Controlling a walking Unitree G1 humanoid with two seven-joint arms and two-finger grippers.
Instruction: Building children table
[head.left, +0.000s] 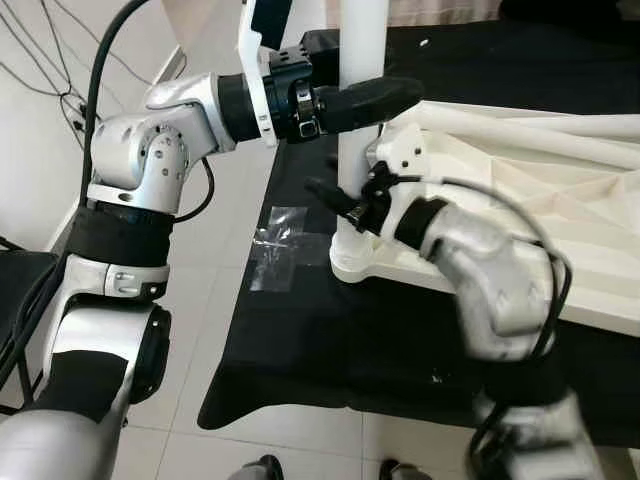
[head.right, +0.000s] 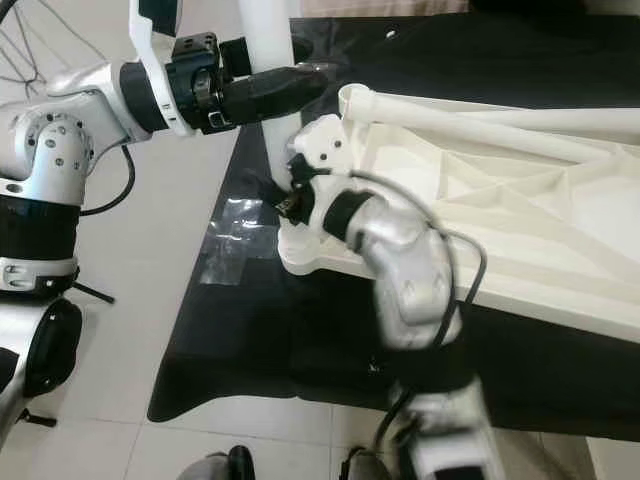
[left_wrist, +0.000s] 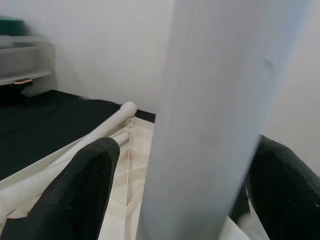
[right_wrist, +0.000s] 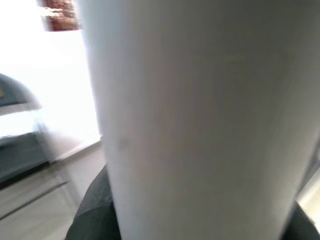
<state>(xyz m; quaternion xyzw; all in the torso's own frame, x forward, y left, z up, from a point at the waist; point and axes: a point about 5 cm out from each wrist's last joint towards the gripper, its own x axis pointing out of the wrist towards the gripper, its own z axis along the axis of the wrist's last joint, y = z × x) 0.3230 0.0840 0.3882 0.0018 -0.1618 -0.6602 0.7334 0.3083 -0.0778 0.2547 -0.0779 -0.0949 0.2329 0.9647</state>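
So, judging by how things lie, the build is partway: 1 white table leg (head.left: 361, 130) stands upright in the corner socket of the upturned tabletop (head.left: 560, 200), and it looks like it's being seated or twisted home, not finished. Other legs aren't fitted as far as I can see; 2 long white rods (head.left: 520, 125) lie across the ribbed underside, likely legs or rails waiting (can't tell which). So 1 corner in hand, the rest left to do.

The leg is a smooth, plain white tube, vertical, its foot in a round collar at the near-left corner of the top. The tabletop is white plastic w/ moulded triangular ribbing, lying face down on a black-covered table above a pale tiled floor (head.left: 210, 300).

The left gripper (head.left: 375, 100) reaches in from the left and is open around the leg high up, 1 black finger on each side of the tube, as the left wrist view shows. The right gripper (head.left: 335, 197) is lower, near the collar, its fingers around the leg's base w/ the tube right up against the wrist cam; it seems closed on it, tho motion blur softens that arm.

A crumpled clear plastic bag (head.left: 280, 245) lies on the table edge just beside the corner (prob. hardware packaging)
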